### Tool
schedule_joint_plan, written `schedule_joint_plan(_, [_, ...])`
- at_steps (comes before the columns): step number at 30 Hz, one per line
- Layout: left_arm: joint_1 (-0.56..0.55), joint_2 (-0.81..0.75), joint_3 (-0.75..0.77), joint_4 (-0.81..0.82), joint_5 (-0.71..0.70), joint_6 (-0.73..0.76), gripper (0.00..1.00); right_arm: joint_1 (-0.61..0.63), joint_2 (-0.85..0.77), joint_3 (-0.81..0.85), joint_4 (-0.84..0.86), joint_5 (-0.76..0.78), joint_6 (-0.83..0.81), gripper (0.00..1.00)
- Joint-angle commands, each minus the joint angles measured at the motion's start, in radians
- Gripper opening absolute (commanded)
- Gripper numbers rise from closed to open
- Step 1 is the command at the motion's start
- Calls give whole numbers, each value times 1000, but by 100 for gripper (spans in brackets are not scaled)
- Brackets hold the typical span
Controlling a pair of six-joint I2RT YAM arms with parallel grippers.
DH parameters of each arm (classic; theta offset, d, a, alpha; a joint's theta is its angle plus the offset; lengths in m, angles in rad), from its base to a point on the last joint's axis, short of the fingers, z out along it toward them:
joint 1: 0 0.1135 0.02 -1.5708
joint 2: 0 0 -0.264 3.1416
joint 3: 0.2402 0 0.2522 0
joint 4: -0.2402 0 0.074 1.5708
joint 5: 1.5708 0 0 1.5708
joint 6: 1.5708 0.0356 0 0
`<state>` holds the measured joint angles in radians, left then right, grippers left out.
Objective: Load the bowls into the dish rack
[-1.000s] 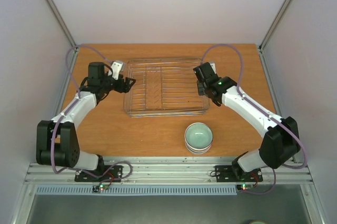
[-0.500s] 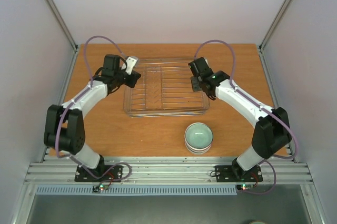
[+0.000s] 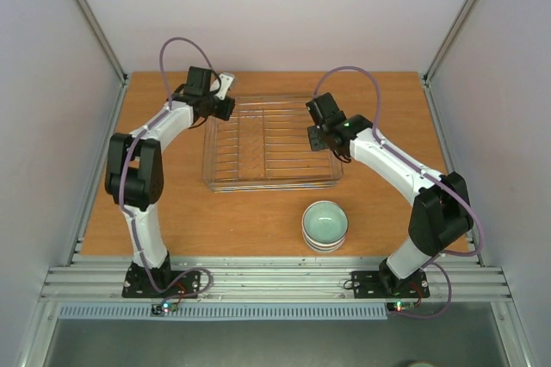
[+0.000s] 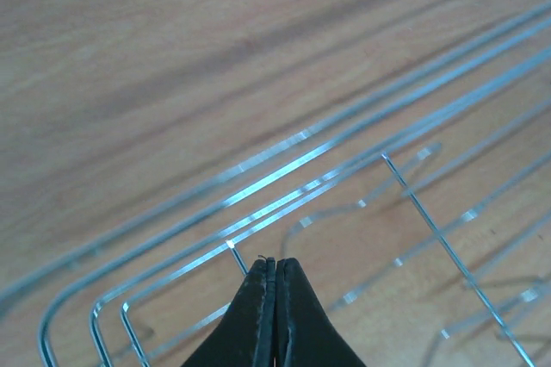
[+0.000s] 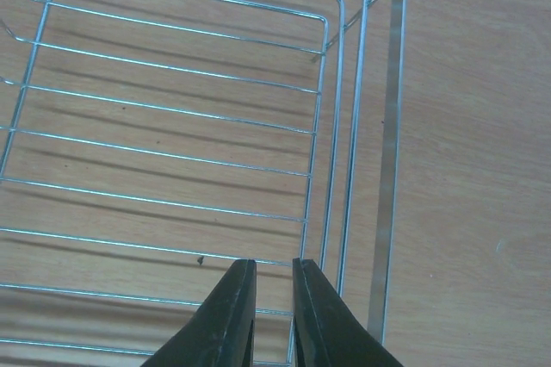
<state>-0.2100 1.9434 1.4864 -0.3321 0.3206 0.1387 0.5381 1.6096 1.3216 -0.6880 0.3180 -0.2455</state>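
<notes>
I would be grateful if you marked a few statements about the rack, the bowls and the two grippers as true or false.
1. The dish rack has no bowl in it. True.
2. The bowls stand in one stack on the table, on the near side of the rack. True.
3. The top bowl of the stack is orange. False: it is pale blue-green.
4. The left gripper has its fingers spread wide. False: they are pressed together, at the rack's far left corner.
5. The right gripper hangs over the stack of bowls. False: it is at the rack's right side, away from the stack.
</notes>
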Motion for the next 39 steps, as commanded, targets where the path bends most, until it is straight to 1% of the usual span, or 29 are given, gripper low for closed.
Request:
schedule_joint_plan(1, [-10, 95, 135, -82, -85, 17, 0, 5, -20, 1, 8, -28, -16, 16])
schedule_joint_plan(6, [-22, 193, 269, -143, -145, 67, 0, 6, -11, -4, 17, -50, -20, 16])
schedule_joint_plan(13, [-41, 303, 412, -177, -196, 118, 0, 8, 18, -1, 27, -92, -27, 16])
schedule_joint_plan(22, [-53, 470, 719, -245, -252, 139, 0, 8, 88, 15, 27, -119, -49, 15])
schedule_joint_plan(24, [-53, 501, 769, -250, -265, 140, 1, 9, 109, 25, 22, -124, -56, 15])
schedule_joint_plan(30, [-55, 557, 835, -191, -306, 137, 0, 21, 176, 63, 1, -114, -69, 12])
schedule_joint_plan(35, [-68, 597, 925, -211, -337, 103, 0, 54, 192, 74, -2, -98, -72, 11])
schedule_joint_plan(37, [-68, 564, 931, -238, -311, 75, 0, 82, 187, 80, -14, -86, -81, 11])
schedule_joint_plan(39, [-68, 485, 889, -236, -262, 43, 0, 114, 186, 85, -28, -80, -92, 11])
